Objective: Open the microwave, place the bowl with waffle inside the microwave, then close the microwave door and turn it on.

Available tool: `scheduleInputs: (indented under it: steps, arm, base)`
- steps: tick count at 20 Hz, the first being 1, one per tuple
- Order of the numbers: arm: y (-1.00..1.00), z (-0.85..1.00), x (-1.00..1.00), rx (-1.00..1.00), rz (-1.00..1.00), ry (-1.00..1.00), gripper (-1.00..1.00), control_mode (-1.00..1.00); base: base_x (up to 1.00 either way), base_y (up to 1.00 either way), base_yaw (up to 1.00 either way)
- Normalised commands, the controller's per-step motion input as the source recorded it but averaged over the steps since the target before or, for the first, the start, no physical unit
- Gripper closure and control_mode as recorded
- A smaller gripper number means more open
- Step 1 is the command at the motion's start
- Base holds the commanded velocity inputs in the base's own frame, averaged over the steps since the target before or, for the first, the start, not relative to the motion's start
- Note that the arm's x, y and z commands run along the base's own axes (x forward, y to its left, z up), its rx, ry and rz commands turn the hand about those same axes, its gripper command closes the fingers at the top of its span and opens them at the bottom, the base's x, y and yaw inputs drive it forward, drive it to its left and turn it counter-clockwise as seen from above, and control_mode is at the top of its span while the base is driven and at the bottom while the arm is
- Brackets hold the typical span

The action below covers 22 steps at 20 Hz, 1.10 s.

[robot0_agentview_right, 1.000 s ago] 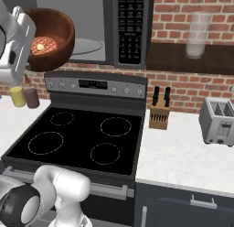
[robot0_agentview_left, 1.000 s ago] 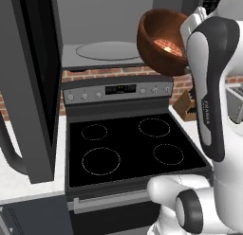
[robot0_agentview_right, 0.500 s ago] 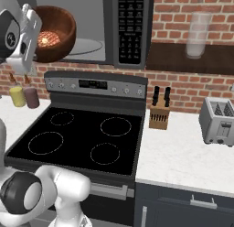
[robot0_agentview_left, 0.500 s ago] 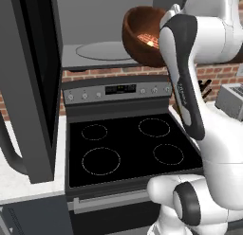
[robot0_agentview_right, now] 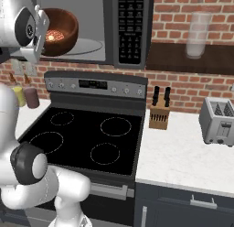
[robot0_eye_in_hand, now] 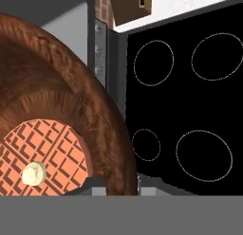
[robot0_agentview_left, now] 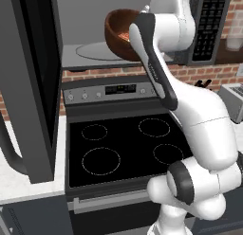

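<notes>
The big dark grey box microwave hangs over the black glass stove with its four burner rings. Its wide dark grey door with the black window is swung fully out to the left, curved bar handle low at the edge. Inside, the round glass turntable lies flat on the grey floor of the cavity.

My white arm reaches up from the base into the opening, carrying the glossy reddish-brown wooden bowl. The bowl sits in the mouth of the cavity, above the front part of the turntable and, as I judge it, not yet set down. It looks tipped a little toward me. In it lies the round orange-brown gridded waffle with a small pale dab on top.

My claw is narrowed on the bowl's rim; the near wall of the bowl passes right between my tips, so I take it as gripped.

To do this step well, I should carry the bowl further in toward the turntable's middle, level it so the waffle stays put, and lower until the base rests flat. Then I spread the fingers and back straight out, clear of the rim and the cavity's right wall.
</notes>
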Motion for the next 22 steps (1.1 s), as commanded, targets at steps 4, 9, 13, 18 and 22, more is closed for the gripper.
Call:
scheduleInputs:
  steps: [4,9,13,18,22]
  arm:
    - [0.2,0.0,0.96,0.0,0.0,0.06,1.0,-1.0]
    - [0.02,0.0,0.77,0.0,0.0,0.0,1.0,-1.0]
    - [0.0,-0.03,0.74,0.0,0.0,0.0,1.0,-1.0]
    - [0.0,-0.12,0.63,0.0,0.0,0.0,1.0,-1.0]
    - [0.05,-0.18,0.41,0.0,0.0,-0.04,1.0,-1.0]
  base:
    - [0.0,0.0,0.0]
    - [0.0,0.0,0.0]
    - [0.0,0.0,0.0]
    - [0.0,0.0,0.0]
    - [0.0,0.0,0.0]
